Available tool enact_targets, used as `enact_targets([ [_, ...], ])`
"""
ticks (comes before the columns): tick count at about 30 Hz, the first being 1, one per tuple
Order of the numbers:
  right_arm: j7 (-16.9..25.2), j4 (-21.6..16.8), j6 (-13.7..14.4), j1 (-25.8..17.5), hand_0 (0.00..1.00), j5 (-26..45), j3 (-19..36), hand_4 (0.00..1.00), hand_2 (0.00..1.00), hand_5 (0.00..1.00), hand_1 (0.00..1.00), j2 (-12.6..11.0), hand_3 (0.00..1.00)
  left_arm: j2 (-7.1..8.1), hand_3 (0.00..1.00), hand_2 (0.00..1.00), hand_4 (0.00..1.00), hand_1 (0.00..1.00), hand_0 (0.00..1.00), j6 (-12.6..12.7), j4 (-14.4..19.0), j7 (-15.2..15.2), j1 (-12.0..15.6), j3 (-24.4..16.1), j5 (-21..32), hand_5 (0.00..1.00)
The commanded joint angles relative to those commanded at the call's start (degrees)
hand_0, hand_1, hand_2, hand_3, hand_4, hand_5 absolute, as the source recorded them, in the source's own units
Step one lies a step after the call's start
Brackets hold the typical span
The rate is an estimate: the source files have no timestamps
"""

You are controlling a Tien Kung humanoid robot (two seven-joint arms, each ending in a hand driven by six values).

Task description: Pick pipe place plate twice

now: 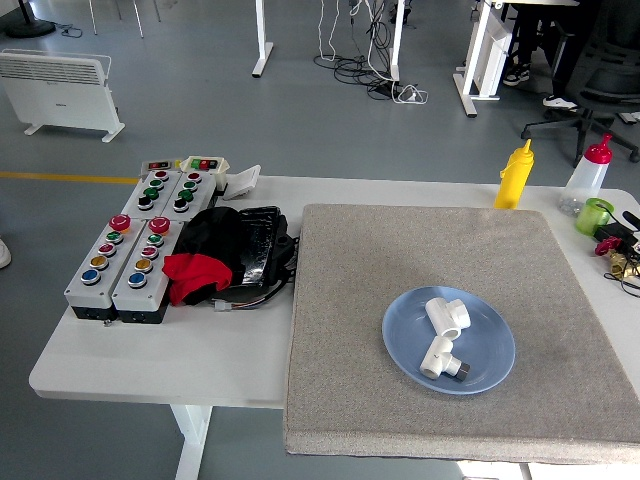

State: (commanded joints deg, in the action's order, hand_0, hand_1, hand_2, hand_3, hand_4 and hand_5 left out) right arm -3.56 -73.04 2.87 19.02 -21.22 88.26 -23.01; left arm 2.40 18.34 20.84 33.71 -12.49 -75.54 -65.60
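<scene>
A light blue plate (pixel 495 372) sits on the grey mat (pixel 400 270) at the right of the table. Two white pipe fittings lie in it: one elbow piece (pixel 447 316) toward the plate's far side and one with a metal end (pixel 441 358) toward its near side. They lie close together. Neither robot hand is in view.
Several grey button boxes (pixel 125 260) and a black and red cloth bundle (pixel 225 255) sit at the left. A yellow squeeze bottle (pixel 515 175), a red-capped bottle (pixel 588 177) and a green cup (pixel 595 216) stand at the far right, with small parts and cables (pixel 618 255) beside them.
</scene>
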Motion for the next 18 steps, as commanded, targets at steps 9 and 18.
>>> enact_targets([
  [9, 0.3, -0.2, -0.9, -5.7, 0.857, 1.2, 8.4, 0.625, 0.894, 0.557, 0.808, 1.3, 0.868, 0.11, 0.618, 0.612, 0.377, 0.642, 0.657, -0.2, -0.2, -0.4, -0.3, 0.0, 0.1, 0.998],
  [18, 1.4, -0.7, -1.5, -10.5, 0.847, 1.3, 13.0, 0.624, 0.872, 0.568, 0.803, 3.8, 0.851, 0.11, 0.616, 0.612, 0.375, 0.641, 0.657, -0.2, -0.3, -0.6, -0.9, 0.1, 0.3, 0.998],
])
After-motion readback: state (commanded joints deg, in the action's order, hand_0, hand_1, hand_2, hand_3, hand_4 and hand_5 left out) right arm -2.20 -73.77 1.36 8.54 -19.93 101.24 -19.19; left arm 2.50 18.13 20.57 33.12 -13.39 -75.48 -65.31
